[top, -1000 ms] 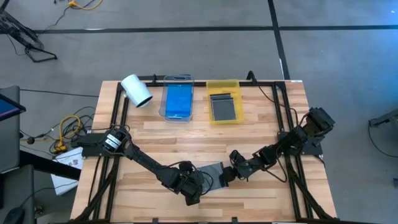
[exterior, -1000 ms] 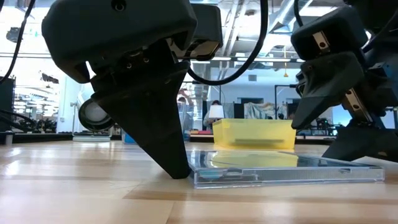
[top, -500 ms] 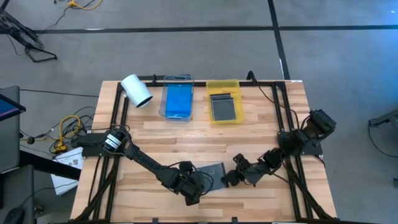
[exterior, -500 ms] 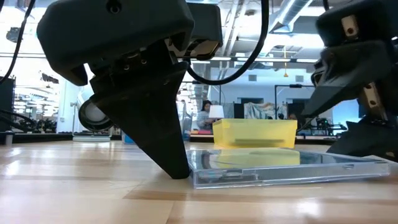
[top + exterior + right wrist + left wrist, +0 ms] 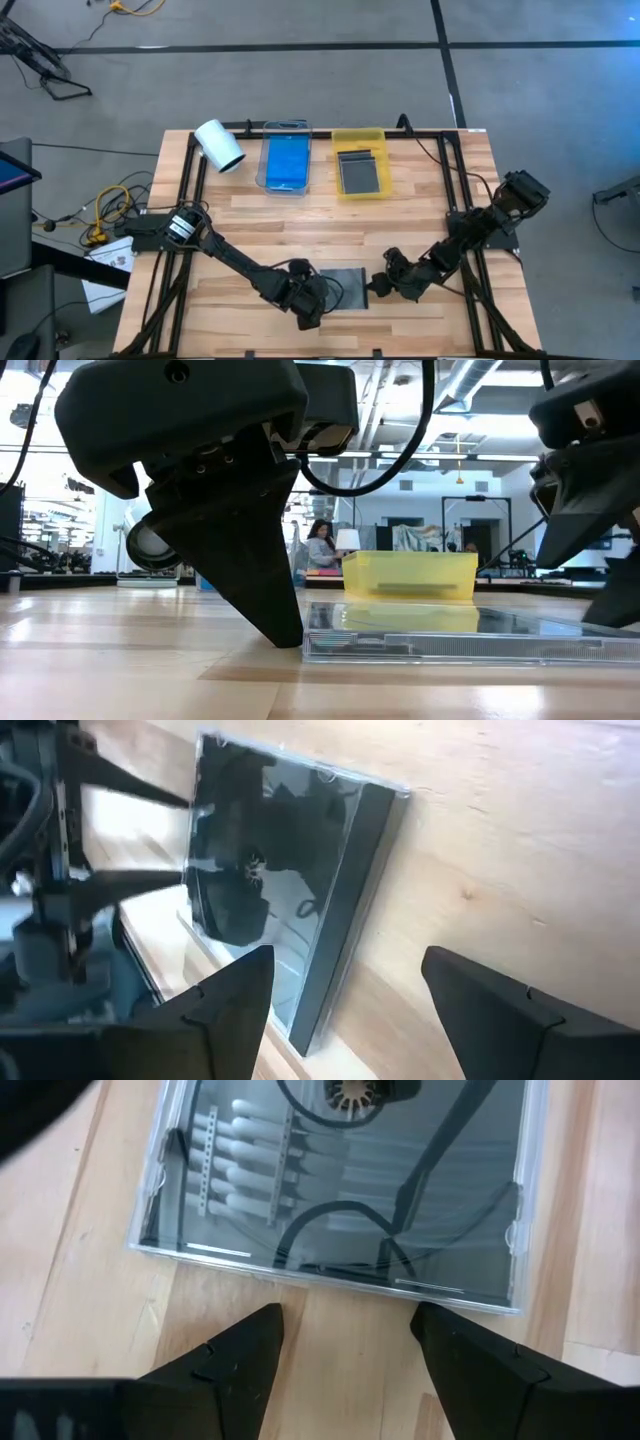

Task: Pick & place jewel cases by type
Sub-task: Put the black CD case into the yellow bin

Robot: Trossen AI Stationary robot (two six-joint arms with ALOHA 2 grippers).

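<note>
Since a second ago the right gripper [image 5: 379, 288] has drawn back toward the right edge of the tabletop [image 5: 420, 205], and the case [image 5: 346, 288] lies flat near the front edge, about midway along it. Seen from above, its sides run square with the tabletop edges; being square it has no clear long axis, but its dark spine strip faces the right gripper in the right wrist view [image 5: 352, 890]. The clear lid faces up and reflects the arms above. The left gripper [image 5: 318, 298] stands just beside the case's left side, fingers [image 5: 235, 1355] apart with their tips on the wood close to the case edge [image 5: 330, 1270], holding nothing. The right gripper's fingers [image 5: 240, 988] are also apart and empty, just off the case's right side. Near the back edge sit a clear tray [image 5: 285, 164] holding blue cases, a yellow tray [image 5: 359, 162] with a dark case, and a white roll [image 5: 220, 146] toward the back left corner.
</note>
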